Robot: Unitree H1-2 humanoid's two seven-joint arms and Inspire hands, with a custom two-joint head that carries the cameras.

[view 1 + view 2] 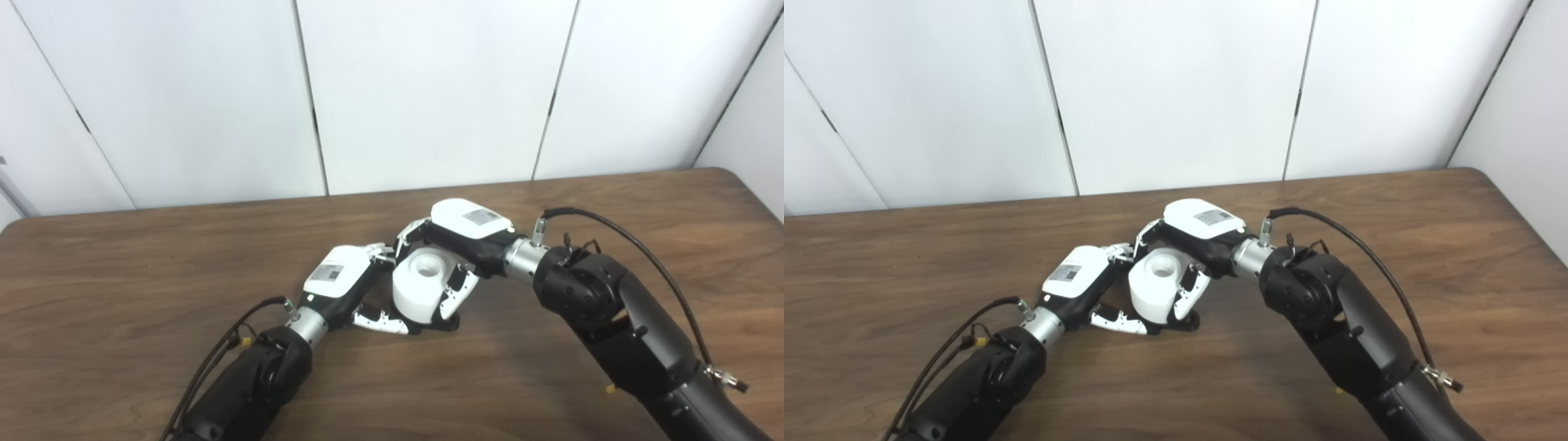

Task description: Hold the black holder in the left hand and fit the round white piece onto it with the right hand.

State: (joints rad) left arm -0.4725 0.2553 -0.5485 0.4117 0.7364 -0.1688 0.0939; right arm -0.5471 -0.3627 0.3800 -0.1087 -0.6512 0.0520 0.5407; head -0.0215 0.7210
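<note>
Gripping: right robot hand (468,236) around smooth white cylinder (422,288); left robot hand (343,282) clasping black holder (444,324).

White round piece (421,291), black holder (442,324), brown wood-grain table (122,294).

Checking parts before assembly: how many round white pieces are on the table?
1. The round white piece sits mid-table on the black holder, between the left robot hand and right robot hand. None elsewhere visible.

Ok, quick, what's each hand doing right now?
Left hand: shut on the black holder, low at the table.
Right hand: shut on the round white piece, fingers wrapped around its sides.
</note>
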